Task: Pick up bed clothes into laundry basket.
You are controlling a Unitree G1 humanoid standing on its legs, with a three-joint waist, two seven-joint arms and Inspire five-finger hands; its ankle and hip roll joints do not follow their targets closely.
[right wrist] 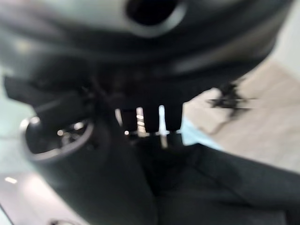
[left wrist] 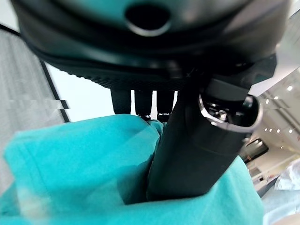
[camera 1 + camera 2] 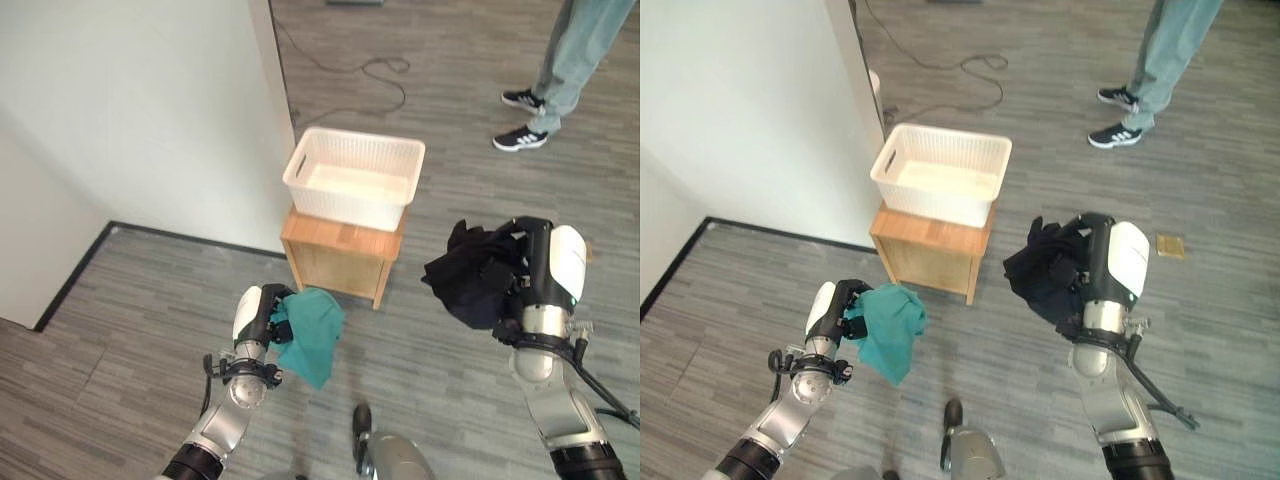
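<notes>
My left hand [image 3: 262, 318] is shut on a teal garment [image 3: 312, 338] that hangs from it at the lower left, above the floor. In the left wrist view the thumb [image 2: 197, 150] presses into the teal cloth [image 2: 84, 164]. My right hand [image 3: 525, 270] is shut on a black garment [image 3: 470, 275], held up at the right. Dark cloth [image 1: 220, 183] sits under the fingers in the right wrist view. A white laundry basket [image 3: 355, 178] stands empty on a small wooden cabinet [image 3: 340, 255], ahead and between the two hands.
A white wall [image 3: 130, 120] runs along the left, with its corner just behind the basket. A person's legs and black shoes [image 3: 525, 120] stand at the far right. A dark cable [image 3: 370, 75] lies on the grey plank floor behind the basket.
</notes>
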